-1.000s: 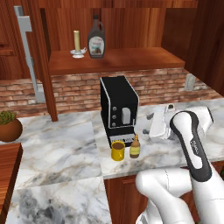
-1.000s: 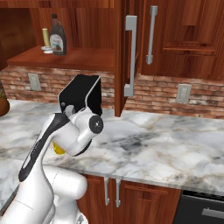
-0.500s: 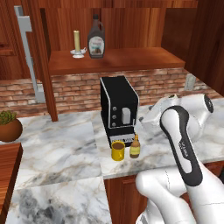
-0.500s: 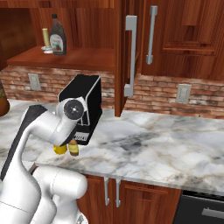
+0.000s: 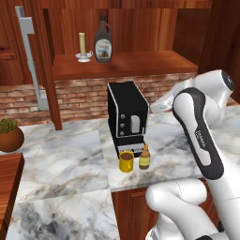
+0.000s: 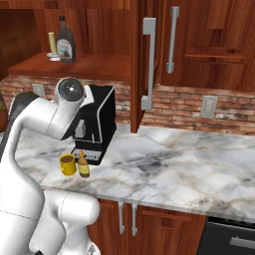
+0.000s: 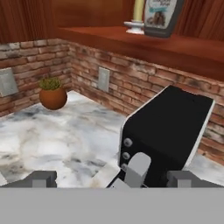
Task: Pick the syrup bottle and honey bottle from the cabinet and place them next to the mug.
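The syrup bottle [image 5: 103, 45] stands up straight on the cabinet [image 5: 140, 63] shelf, high above the counter. Right beside it is a cream candle [image 5: 83, 45] on a little white holder. In the right base view the big dark bottle [image 6: 65, 46] sits near the left end of the shelf board [image 6: 94, 66], with the candle [image 6: 52, 44] just to its left.

The honey bottle [image 5: 144, 157] is down on the marble counter [image 5: 70, 159]. It stands just beside the yellow mug [image 5: 126, 161], close but not touching as far as I can see. Both are right in front of the black coffee machine [image 5: 124, 115]. From the other side, the honey bottle [image 6: 83, 166] and mug [image 6: 67, 164] stand near the counter's front edge.

The gripper [image 7: 109, 179] is up in the air by the coffee machine [image 7: 168, 131], well below the shelf. Its two dark fingertips [image 7: 43, 178] are far apart with nothing between them. The syrup bottle [image 7: 161, 17] is high up ahead of it, well apart, next to the candle [image 7: 137, 17]. A small potted plant [image 7: 52, 92] sits on the counter by the brick wall [image 7: 65, 65].
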